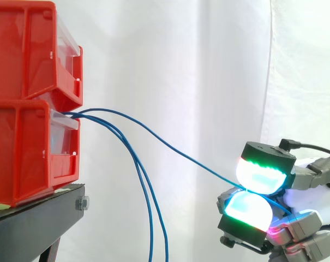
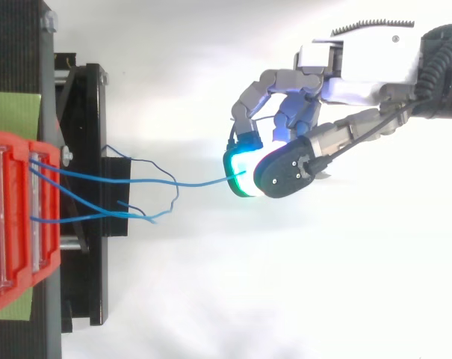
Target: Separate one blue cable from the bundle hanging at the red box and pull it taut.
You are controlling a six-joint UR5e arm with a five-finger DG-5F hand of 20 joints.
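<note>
Hand (image 1: pixel 309 204) sits at the lower right of the side view, clamped on one blue cable (image 1: pixel 197 162). Two glowing fingertips (image 1: pixel 257 177) are pressed pad to pad, one above the other, with the cable nipped between them. Other fingers are curled back, out of the pinch. In the top view the hand reaches in from the upper right, pads pointing toward frame left.

The pinched cable runs up and left to the lip of the lower red bin (image 1: pixel 28 153) at mid left. It is well apart from the other blue cables (image 1: pixel 150 229), which droop from the same lip and drop out of the bottom edge.

Separation looks done: one strand is clear of the bundle. The held cable shows a soft bow near the bin, so I'd say it's not quite taut. What's left is a bit more pull away from the bin.

The bins are stacked on a black stand (image 1: pixel 39 218) at lower left.
</note>
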